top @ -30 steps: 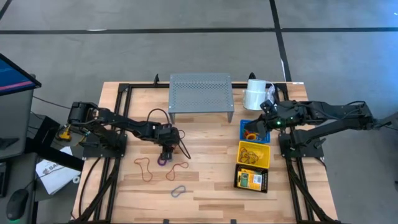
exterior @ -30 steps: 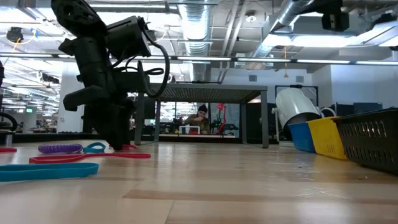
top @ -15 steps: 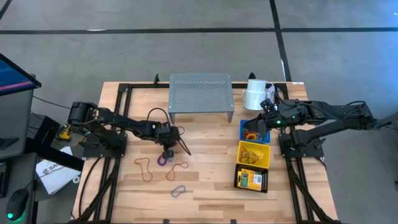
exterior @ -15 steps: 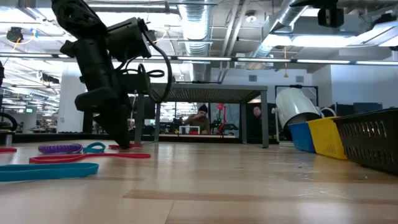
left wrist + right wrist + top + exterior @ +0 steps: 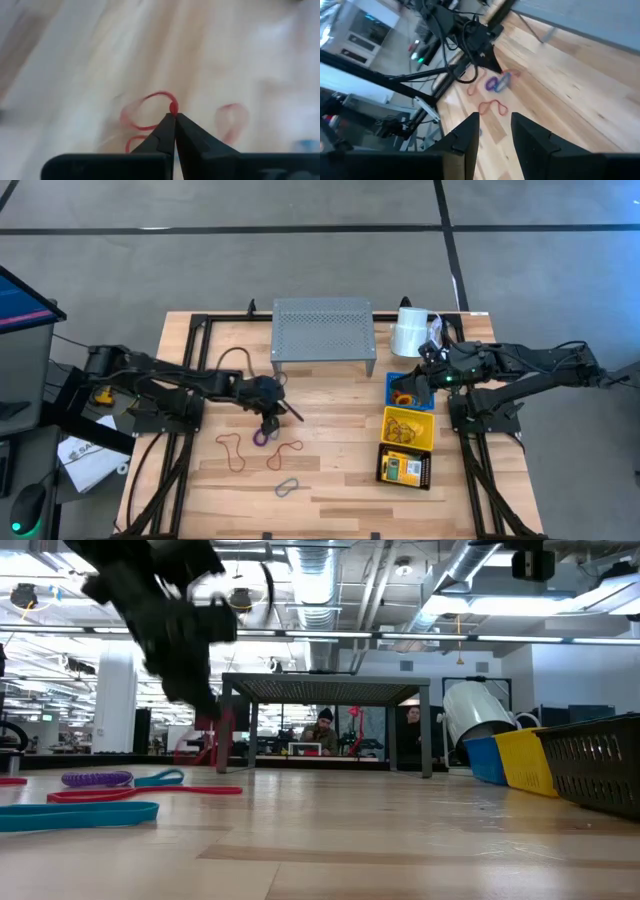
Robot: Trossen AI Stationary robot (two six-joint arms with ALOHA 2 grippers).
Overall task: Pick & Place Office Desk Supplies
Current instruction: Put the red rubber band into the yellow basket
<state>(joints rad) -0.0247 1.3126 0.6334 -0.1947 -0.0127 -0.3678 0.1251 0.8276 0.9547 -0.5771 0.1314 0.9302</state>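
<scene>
The left fingers (image 5: pixel 174 116) are pressed together on a red loop (image 5: pixel 150 107), pinching it at a single spot on its strand right at their tips; the rest of the loop curls away beyond the tips, and the low view shows it hanging off the desk (image 5: pixel 330 405) below the raised arm. It looks very light and limp, so it will droop and swing from the pinch. A thin strand like this can slide out of smooth tips, so a grip a little deeper between the fingers would probably be safer than the very ends.

Just below and beside those fingers, on the desk, lie the other loops: a purple one (image 5: pixel 260 437) nearest the tips, a red one (image 5: pixel 236 452) off to the side, another red one (image 5: pixel 284 453) next to it and a grey one (image 5: pixel 288 486) farther out. All lie flat and floppy, so each is best taken by nipping one side of the strand where it stands slightly proud of the wood.

Across the desk, the right fingers (image 5: pixel 418 379) hover over the blue basket (image 5: pixel 392 384), which holds an orange loop (image 5: pixel 404 397). They stand partly apart with nothing visible between them. Beyond them sit the yellow basket (image 5: pixel 409 429) and the black basket (image 5: pixel 405 468) with a crayon box (image 5: pixel 398 469).
</scene>
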